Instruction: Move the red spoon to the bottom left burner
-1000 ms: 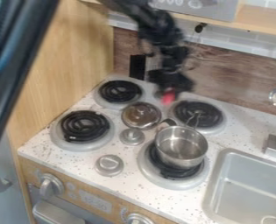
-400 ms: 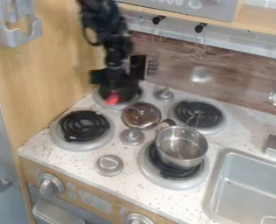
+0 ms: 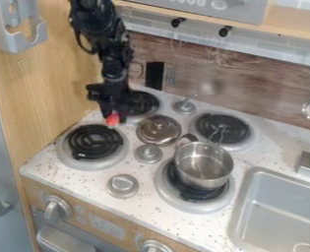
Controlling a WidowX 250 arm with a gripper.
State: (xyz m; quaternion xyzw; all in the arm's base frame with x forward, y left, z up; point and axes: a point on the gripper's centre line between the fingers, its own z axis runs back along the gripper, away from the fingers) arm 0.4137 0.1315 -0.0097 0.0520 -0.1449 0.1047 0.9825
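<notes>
"Following the black arm (image 3: 108, 42) down from the top edge, left of center, we come to the gripper (image 3: 113, 116) in the left half of the frame, a little above mid-height. How do we see its fingers?"

"We see them pointing down and clamped on the red spoon (image 3: 112, 118). Its red part shows low down, right between the fingertips."

"And below that?"

"We find the bottom left burner (image 3: 95, 142), its black coil in a pale ring. The spoon is near the ring's upper right side, well short of the coil's middle. We cannot tell whether the spoon touches the stove top (image 3: 58, 170)."

"What do we have behind the gripper?"

"We have the upper left burner (image 3: 144, 103), partly hidden by the fingers. To the right of the spoon we see a round lid (image 3: 158, 129), near it but apart, close to the center of the frame."

"Where do we place the pot?"

"We place the metal pot (image 3: 203, 165) right of center and lower down, upright on the bottom right burner (image 3: 190, 201). We see the upper right burner (image 3: 223, 128) above it, and the gray sink (image 3: 275, 206) at the lower right of the frame."

"Any knobs?"

"We count three pale ones on the stove top: one above the lid (image 3: 185, 106), one below it (image 3: 148, 153), and one lower down (image 3: 123, 185)."
</notes>
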